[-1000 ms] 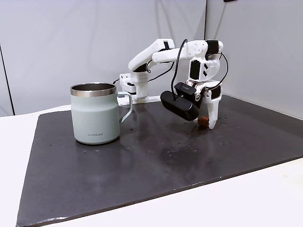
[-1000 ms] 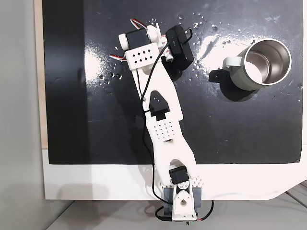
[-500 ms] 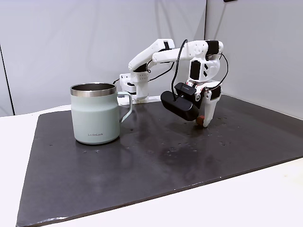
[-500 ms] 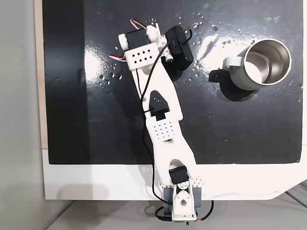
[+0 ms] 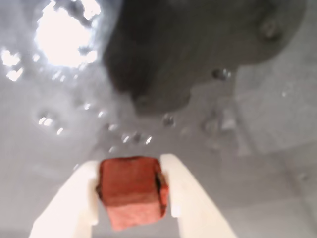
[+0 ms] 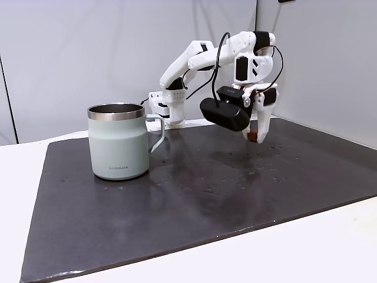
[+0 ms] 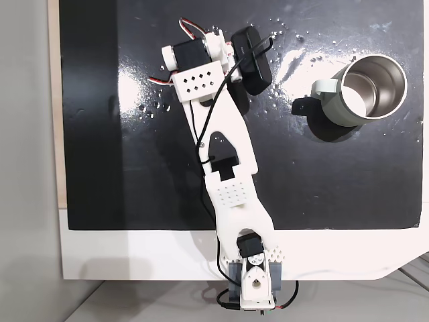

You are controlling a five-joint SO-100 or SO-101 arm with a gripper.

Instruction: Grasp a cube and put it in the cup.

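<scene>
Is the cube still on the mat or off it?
Off it. In a fixed view the cube hangs clear of the black mat, pinched in the end effector; the wrist view shows fingers on both sides.

In a fixed view the cup (image 6: 118, 141) sits left on the mat (image 6: 194, 194); the cube (image 6: 252, 137) hangs right of it, probably just off the mat.

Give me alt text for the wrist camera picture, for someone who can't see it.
Close-up of a reddish-brown cube clamped between the two white jaws of the gripper, which enter from the bottom edge. Behind lies a blurred, glossy dark mat with bright glare at upper left and small specks.
</scene>
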